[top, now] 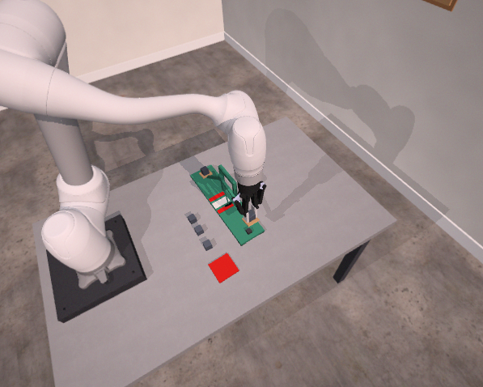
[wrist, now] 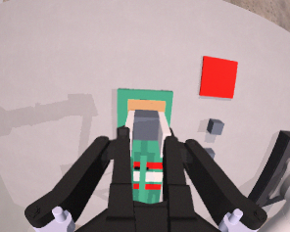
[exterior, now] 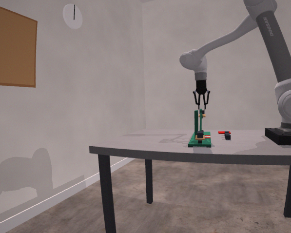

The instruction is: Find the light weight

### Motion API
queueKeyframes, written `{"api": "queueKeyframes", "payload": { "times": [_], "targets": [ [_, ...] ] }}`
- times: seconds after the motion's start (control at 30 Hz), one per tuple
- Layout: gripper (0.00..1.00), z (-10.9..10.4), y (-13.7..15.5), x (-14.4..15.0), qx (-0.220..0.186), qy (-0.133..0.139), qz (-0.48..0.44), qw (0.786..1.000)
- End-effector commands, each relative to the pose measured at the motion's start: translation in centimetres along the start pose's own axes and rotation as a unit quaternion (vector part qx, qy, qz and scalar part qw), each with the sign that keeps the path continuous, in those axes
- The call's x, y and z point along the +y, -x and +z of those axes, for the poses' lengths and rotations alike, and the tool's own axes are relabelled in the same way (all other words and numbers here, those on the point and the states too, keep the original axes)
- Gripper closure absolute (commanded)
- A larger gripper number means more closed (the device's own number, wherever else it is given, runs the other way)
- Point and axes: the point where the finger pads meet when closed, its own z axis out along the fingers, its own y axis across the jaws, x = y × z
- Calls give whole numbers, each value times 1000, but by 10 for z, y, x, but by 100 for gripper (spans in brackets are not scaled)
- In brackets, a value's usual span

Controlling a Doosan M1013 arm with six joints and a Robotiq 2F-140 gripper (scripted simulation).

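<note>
My gripper (top: 252, 217) (exterior: 202, 109) (wrist: 145, 120) is shut on a dark grey weight (top: 252, 214) (exterior: 202, 112) (wrist: 146, 128), at the raised pan (top: 256, 221) (exterior: 202, 115) (wrist: 146, 105) of the green balance (top: 242, 240) (exterior: 203, 145) (wrist: 121, 102). Whether the weight touches the pan is unclear. Another weight (top: 205, 170) (exterior: 199, 134) sits on the lowered far pan (exterior: 197, 138). The dark pointer tip is near the edge between white and the red field nearer the raised pan. Three weights (top: 192, 218) (top: 198, 229) (top: 208, 244) stand in a row on the table. The red dish (top: 223, 267) (exterior: 224, 132) (wrist: 218, 77) has nothing on it.
A small dark block (top: 248, 231) is on the balance's base below the raised pan. The balance's green upright (exterior: 196, 122) stands close beside the beam. The arm's black base plate (top: 132, 257) is on the other side of the weight row from the balance.
</note>
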Motion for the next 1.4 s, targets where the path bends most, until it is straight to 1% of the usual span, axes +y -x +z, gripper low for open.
{"api": "queueKeyframes", "payload": {
  "times": [0.0, 1.37],
  "targets": [
    [76, 0, 0, 0, 0, 0, 0, 1000],
    [76, 3, 0, 0, 0, 0, 0, 1000]
  ]
}}
